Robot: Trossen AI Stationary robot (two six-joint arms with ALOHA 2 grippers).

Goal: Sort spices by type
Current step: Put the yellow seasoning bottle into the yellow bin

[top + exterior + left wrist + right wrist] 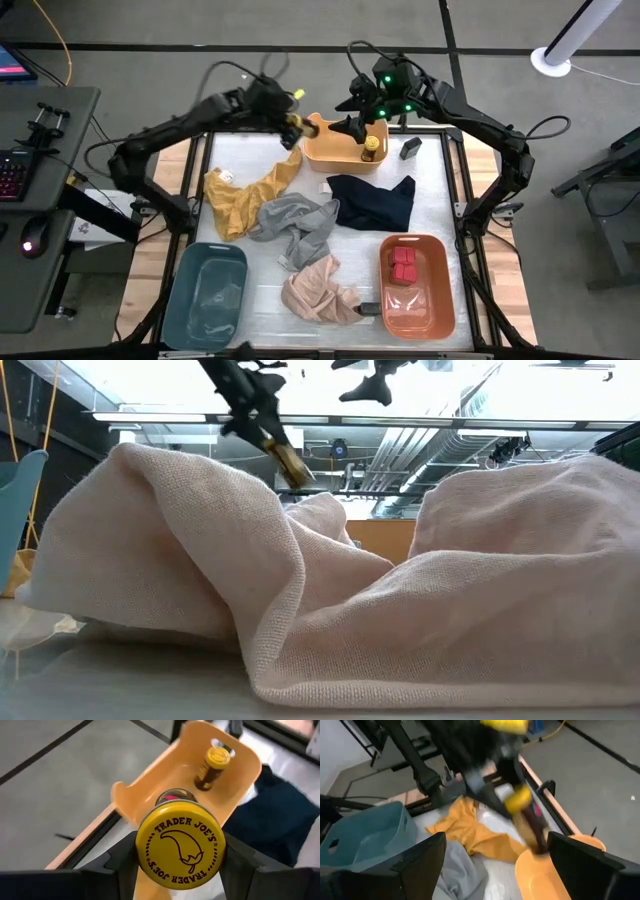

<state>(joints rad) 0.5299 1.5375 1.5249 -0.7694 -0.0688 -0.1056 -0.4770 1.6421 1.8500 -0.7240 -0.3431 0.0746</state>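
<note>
My left gripper (293, 122) hovers at the left end of the yellow bin (345, 155) and is shut on a yellow-lidded spice jar (180, 845). The low view shows the same jar (288, 458) up in the air. A second yellow-lidded jar (370, 148) stands inside that bin (235, 785). My right gripper (352, 126) is open above the bin, touching nothing. It faces the left gripper's jar (525, 815). A dark flat tin (410, 148) lies on the table right of the bin. Red tins (402, 265) sit in the orange bin (440, 300). My left gripper pinches the jar between its two fingers (240, 865), on its sides just behind the yellow lid (180, 845). The lid faces back toward the wrist, so the jar lies along the fingers. It is lifted clear and slants down toward the yellow bin's left end.
A teal bin (205, 290) stands at the near left. Four cloths lie spread over the table: mustard (245, 190), grey (295, 220), navy (372, 200) and pink (315, 290). The pink cloth (400, 600) blocks most of the low view.
</note>
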